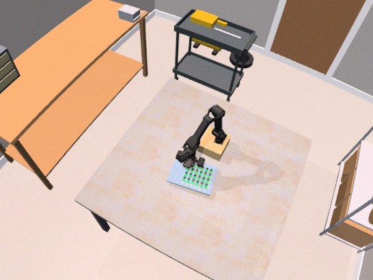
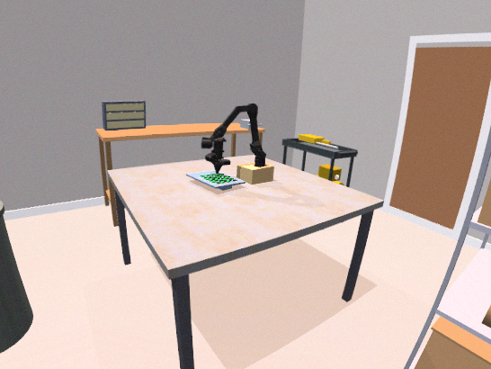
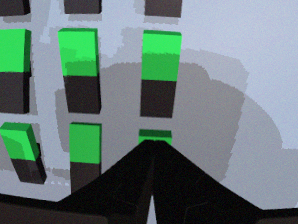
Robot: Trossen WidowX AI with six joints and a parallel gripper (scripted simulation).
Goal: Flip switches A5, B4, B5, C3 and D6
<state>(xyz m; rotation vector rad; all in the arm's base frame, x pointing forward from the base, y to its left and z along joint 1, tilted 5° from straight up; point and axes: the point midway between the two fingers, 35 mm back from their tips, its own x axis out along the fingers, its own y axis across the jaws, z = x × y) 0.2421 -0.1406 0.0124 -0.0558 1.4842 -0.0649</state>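
Note:
The light blue switch panel (image 1: 175, 175) (image 2: 196, 175) (image 3: 272, 70) has rows of green-and-dark switches. My gripper (image 1: 188, 166) (image 2: 218, 172) (image 3: 153, 149) is shut and empty, pointing down at the panel's side nearest the arm. In the wrist view its tips cover most of the rightmost switch (image 3: 155, 134) of the lowest visible row; only its green far end shows. Contact cannot be told. Left of it are an upright-looking switch (image 3: 85, 143) and a slanted-looking one (image 3: 21, 144). Above the tips is another rightmost-column switch (image 3: 160, 57). Printed letters and numbers are unreadable.
The wooden base block (image 1: 214, 145) (image 2: 256, 173) stands beside the panel under the arm. The panel lies on the large table (image 1: 239, 212) (image 2: 252, 216). A dark cart (image 1: 208, 73) (image 2: 348, 151) and an orange bench (image 1: 61, 58) (image 2: 180, 130) stand beyond the table.

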